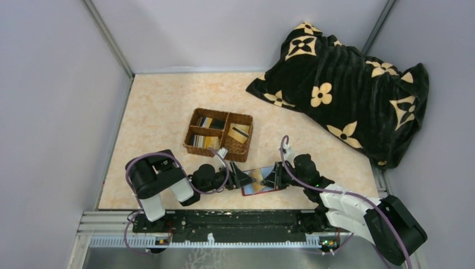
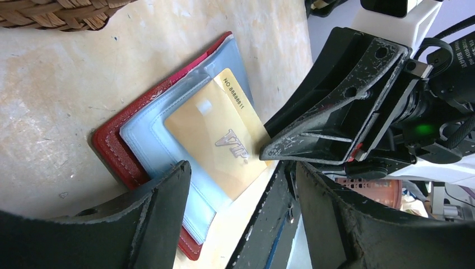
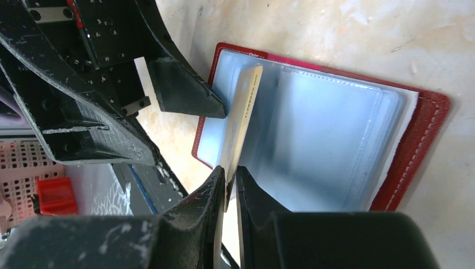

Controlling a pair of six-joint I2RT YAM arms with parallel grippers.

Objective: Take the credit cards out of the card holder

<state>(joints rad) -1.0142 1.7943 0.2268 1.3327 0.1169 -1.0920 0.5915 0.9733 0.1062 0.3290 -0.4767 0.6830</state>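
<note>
An open red card holder (image 3: 313,129), stitched at the rim and lined with clear bluish plastic pockets, lies flat on the beige mottled worktop (image 1: 157,112) near its front edge. A glossy gold card (image 2: 215,140) embossed VIP sticks partway out of a pocket. The right gripper (image 3: 227,178) has its jaws pinching that card's edge. The left gripper (image 1: 240,178) faces it with jaws spread, one tip at the holder's side. Just behind stands a divided brown wicker basket (image 1: 197,150) with other cards (image 1: 204,140) in its compartments. A black plush blanket (image 1: 341,78) with cream flowers lies heaped far right.
</note>
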